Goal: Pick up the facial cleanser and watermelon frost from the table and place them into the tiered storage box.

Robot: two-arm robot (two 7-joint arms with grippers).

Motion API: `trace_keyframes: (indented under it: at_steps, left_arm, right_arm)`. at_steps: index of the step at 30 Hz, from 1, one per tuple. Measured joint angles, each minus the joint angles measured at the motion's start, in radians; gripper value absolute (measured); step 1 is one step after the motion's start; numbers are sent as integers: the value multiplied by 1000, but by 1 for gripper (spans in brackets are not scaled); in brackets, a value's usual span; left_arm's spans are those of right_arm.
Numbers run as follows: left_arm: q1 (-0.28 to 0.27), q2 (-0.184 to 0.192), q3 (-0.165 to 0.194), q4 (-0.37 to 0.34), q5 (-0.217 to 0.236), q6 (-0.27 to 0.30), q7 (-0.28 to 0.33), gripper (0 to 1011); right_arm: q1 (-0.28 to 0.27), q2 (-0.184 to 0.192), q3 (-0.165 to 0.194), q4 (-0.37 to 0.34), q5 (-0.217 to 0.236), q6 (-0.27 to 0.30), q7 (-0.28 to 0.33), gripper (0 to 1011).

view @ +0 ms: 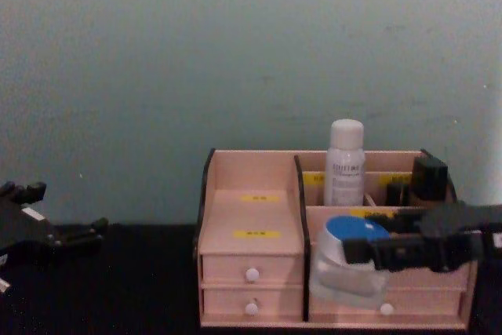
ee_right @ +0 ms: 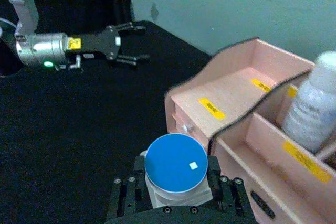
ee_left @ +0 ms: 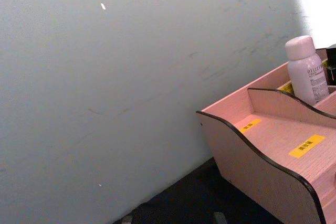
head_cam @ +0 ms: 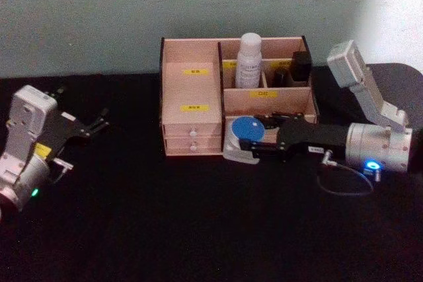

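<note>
The facial cleanser (head_cam: 249,59), a tall white bottle, stands upright in a rear compartment of the tiered storage box (head_cam: 192,90); the left wrist view shows the bottle (ee_left: 306,72) behind a curved divider. The watermelon frost (head_cam: 246,127), a clear jar with a blue lid, hangs slightly tilted just in front of the box's right-hand drawers. My right gripper (head_cam: 247,147) is shut on its sides, with the jar (ee_right: 175,162) seated between the black fingers (ee_right: 214,170). In the chest view the jar (view: 351,234) covers part of the box front. My left gripper (head_cam: 99,122) is open, well left of the box.
Dark cosmetic bottles (head_cam: 301,67) stand in the box's rear right compartment. Black cloth (head_cam: 198,222) covers the table, with free room in front of and left of the box. A pale green wall (view: 235,52) rises close behind the box. A cable loop (head_cam: 344,183) hangs by my right wrist.
</note>
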Motion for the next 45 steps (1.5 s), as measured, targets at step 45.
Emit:
trace_keyframes:
  at_steps: [45]
  left_arm:
    - [0,0,0,0,0,0,0,1001]
  right_arm:
    - [336,-315,-103,470,-90,-70,24,705]
